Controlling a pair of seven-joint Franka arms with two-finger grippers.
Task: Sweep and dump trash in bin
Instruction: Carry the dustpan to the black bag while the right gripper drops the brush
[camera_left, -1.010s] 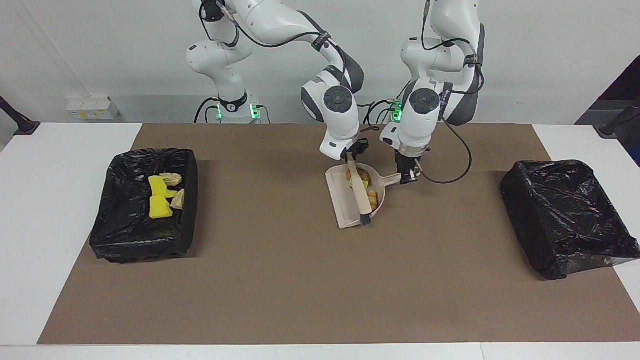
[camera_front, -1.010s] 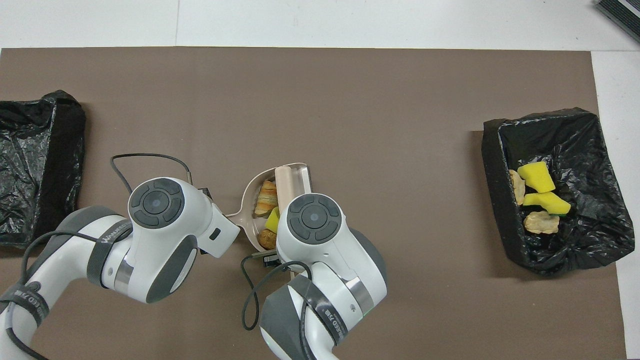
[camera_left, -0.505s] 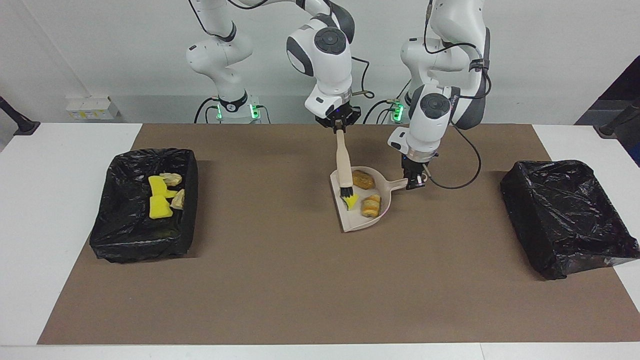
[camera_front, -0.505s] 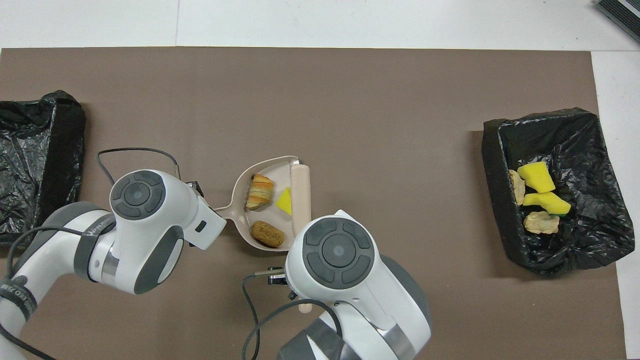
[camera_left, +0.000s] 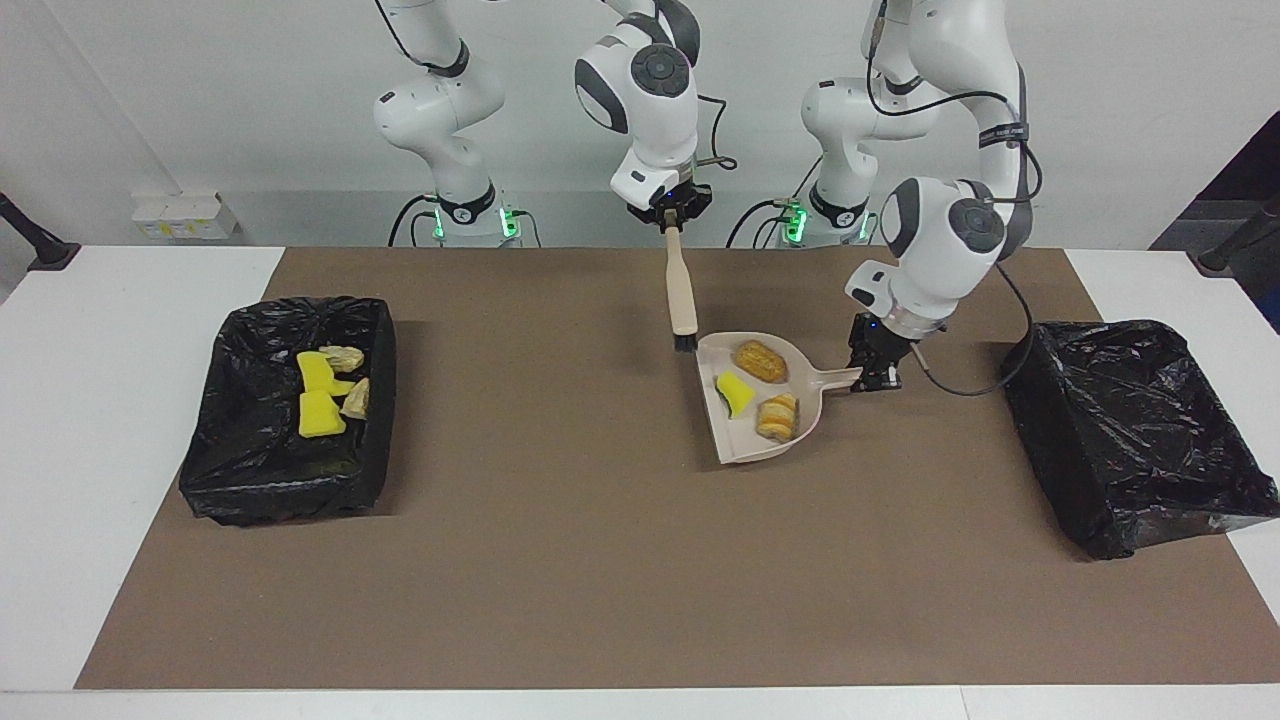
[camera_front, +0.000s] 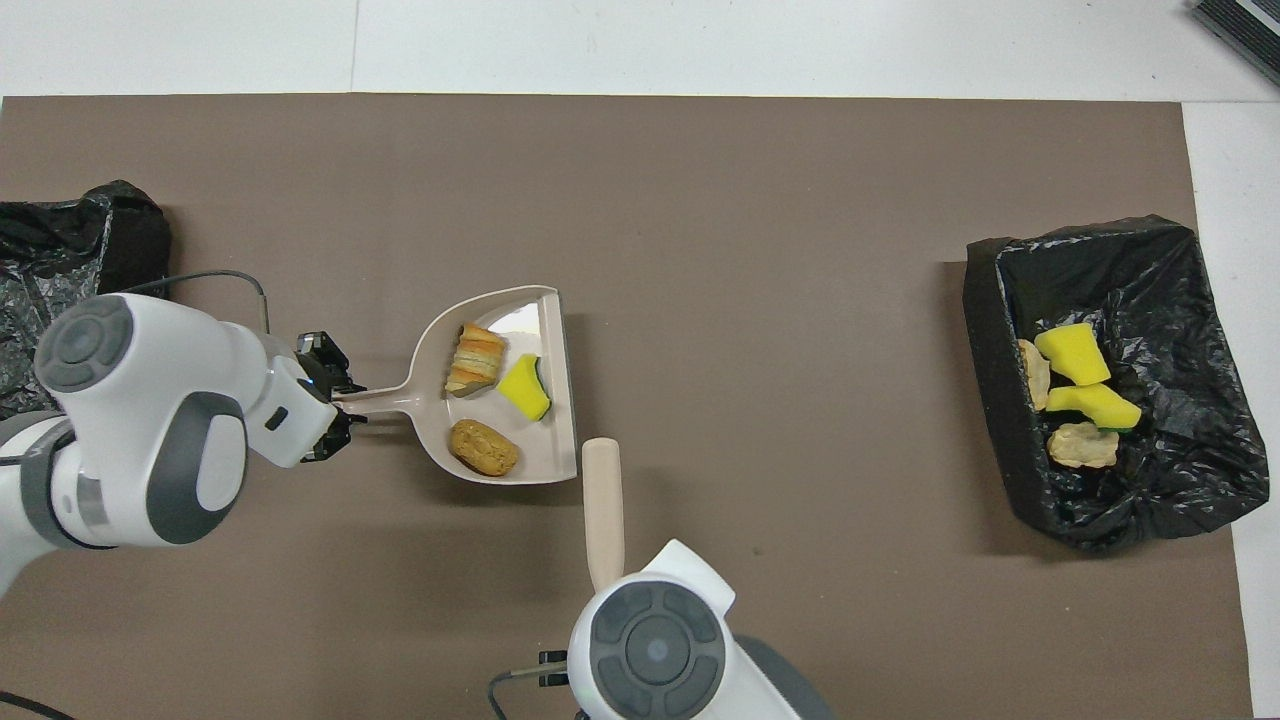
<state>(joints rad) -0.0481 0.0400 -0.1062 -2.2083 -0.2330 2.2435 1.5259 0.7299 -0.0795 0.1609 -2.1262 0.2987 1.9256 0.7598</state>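
Note:
A beige dustpan (camera_left: 745, 440) (camera_front: 520, 320) holds three pieces of trash: a brown lump (camera_left: 760, 361) (camera_front: 483, 447), a yellow sponge bit (camera_left: 737, 393) (camera_front: 527, 387) and a layered bread lump (camera_left: 777, 416) (camera_front: 477, 358). My left gripper (camera_left: 872, 367) (camera_front: 335, 402) is shut on the dustpan's handle. Up in the air, my right gripper (camera_left: 672, 220) is shut on the top of a beige brush (camera_left: 683, 290) (camera_front: 603, 505). The brush hangs with its black bristles just beside the pan's rim. In the overhead view the right wrist hides that gripper.
A black-lined bin (camera_left: 250, 480) (camera_front: 1180, 300) at the right arm's end of the table holds several yellow and cream trash pieces (camera_left: 320, 400) (camera_front: 1075, 375). Another black-lined bin (camera_left: 1130, 430) (camera_front: 60, 270) stands at the left arm's end. A brown mat (camera_left: 560, 560) covers the table.
The right gripper lifted the brush out of the dustpan and drew it back toward the robots. The left gripper moved the loaded dustpan toward the left arm's end of the table.

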